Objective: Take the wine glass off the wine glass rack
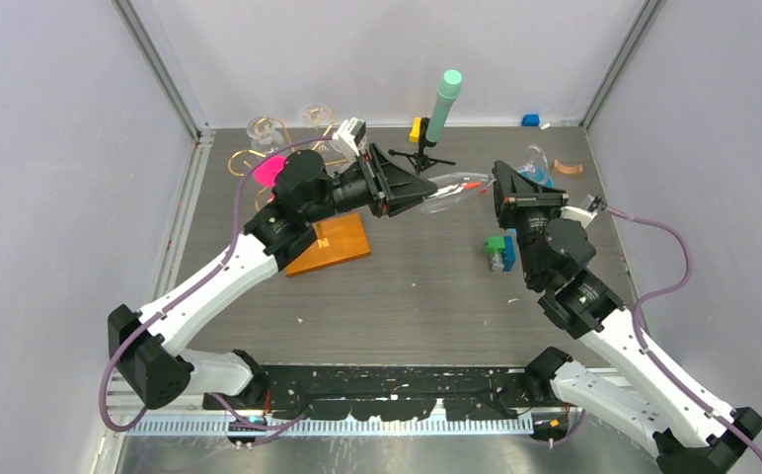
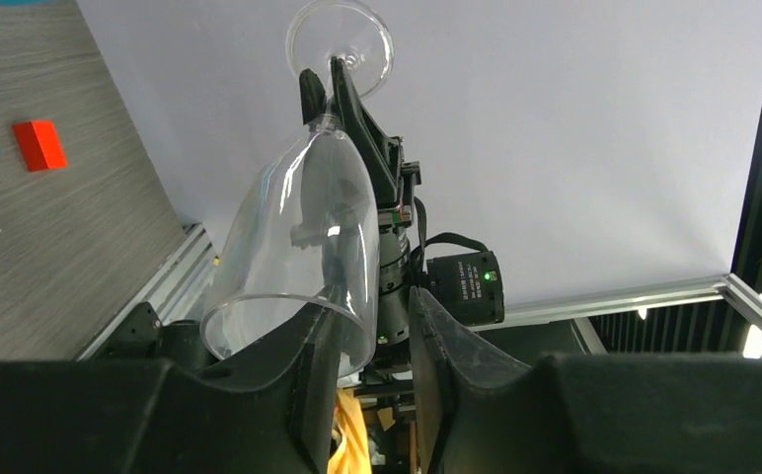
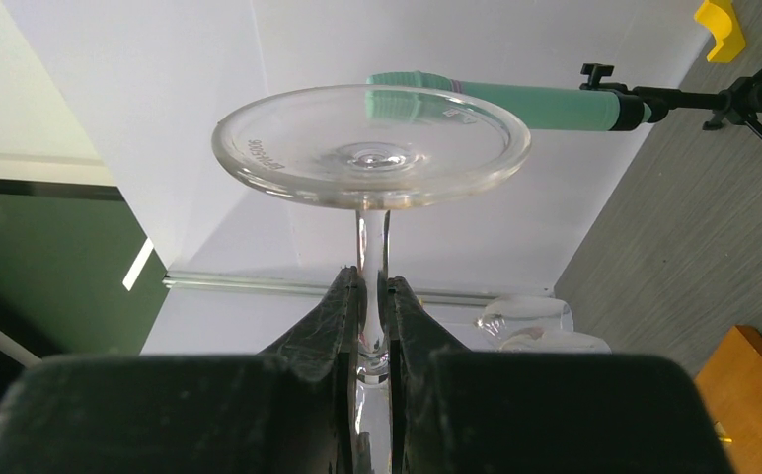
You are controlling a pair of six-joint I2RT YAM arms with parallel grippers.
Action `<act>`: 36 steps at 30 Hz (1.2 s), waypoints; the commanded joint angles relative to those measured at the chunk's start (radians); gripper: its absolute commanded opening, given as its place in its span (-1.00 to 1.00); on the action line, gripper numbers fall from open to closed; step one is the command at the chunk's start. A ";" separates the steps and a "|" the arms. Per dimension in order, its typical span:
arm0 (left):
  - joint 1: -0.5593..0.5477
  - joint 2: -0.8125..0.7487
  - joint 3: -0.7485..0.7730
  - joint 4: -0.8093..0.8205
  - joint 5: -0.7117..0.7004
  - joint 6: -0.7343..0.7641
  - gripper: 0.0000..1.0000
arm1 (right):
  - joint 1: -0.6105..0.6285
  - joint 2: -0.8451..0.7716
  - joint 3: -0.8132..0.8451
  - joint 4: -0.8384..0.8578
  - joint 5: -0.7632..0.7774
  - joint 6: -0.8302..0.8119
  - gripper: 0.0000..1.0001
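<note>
Table (image 1: 426,286): grey wood-grain, closed in by white walls.
Wine glass (image 1: 453,185) (image 2: 298,237) (image 3: 372,148): off the rack, lying level in the air between the two arms, above the back of the table.
Right fingers (image 1: 496,187) (image 3: 347,308): closed tight on the stem just below the foot.
Left fingers (image 1: 434,190) (image 2: 426,331): partly open, one finger inside the bowl's rim and one outside.
Wine glass rack (image 1: 333,247): back left, beside the left arm, apart from the glass.

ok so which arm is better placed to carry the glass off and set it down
Right. The right gripper has its jaws shut on the wine glass stem, near the foot. The left gripper has jaws apart at the bowl rim, no firm hold visible.
</note>
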 commanded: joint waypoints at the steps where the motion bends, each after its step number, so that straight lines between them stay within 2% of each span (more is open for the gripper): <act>1: 0.003 0.004 0.047 0.074 0.012 -0.020 -0.38 | 0.008 0.008 -0.007 0.100 -0.006 -0.055 -0.99; 4: 0.003 0.027 0.073 0.062 0.025 -0.020 -0.52 | 0.008 0.013 -0.013 0.109 -0.017 -0.060 -0.99; 9: 0.003 0.049 0.104 0.032 0.022 0.006 -0.99 | 0.008 -0.006 -0.035 0.106 -0.012 -0.061 -0.99; 12: 0.003 0.050 0.125 -0.032 0.000 0.063 -1.00 | 0.008 -0.020 -0.037 0.086 -0.003 -0.069 -0.98; 14: 0.003 0.051 0.156 -0.106 -0.025 0.129 -1.00 | 0.008 -0.029 -0.035 0.072 -0.002 -0.079 -0.72; 15: 0.003 0.055 0.181 -0.183 -0.034 0.179 -1.00 | 0.008 -0.034 -0.033 0.065 -0.003 -0.089 -0.42; 16: 0.002 0.062 0.209 -0.236 -0.040 0.222 -1.00 | 0.008 -0.040 -0.026 0.044 -0.003 -0.095 -0.26; 17: 0.001 0.071 0.238 -0.293 -0.047 0.267 -1.00 | 0.007 -0.043 -0.021 0.030 -0.002 -0.106 0.03; 19: -0.001 0.096 0.307 -0.419 -0.068 0.355 -1.00 | 0.008 -0.053 -0.004 -0.027 -0.002 -0.128 0.34; 22: -0.010 0.155 0.431 -0.602 -0.109 0.484 -1.00 | 0.008 -0.071 0.025 -0.141 -0.015 -0.167 0.53; 29: -0.050 0.343 0.729 -1.012 -0.289 0.765 -1.00 | 0.008 -0.114 0.094 -0.472 -0.084 -0.349 0.57; 33: -0.078 0.483 0.918 -1.219 -0.375 0.868 -1.00 | 0.008 -0.131 0.141 -0.626 -0.064 -0.467 0.53; 36: -0.090 0.620 1.112 -1.363 -0.427 0.940 -1.00 | 0.008 -0.114 0.186 -0.715 -0.038 -0.561 0.47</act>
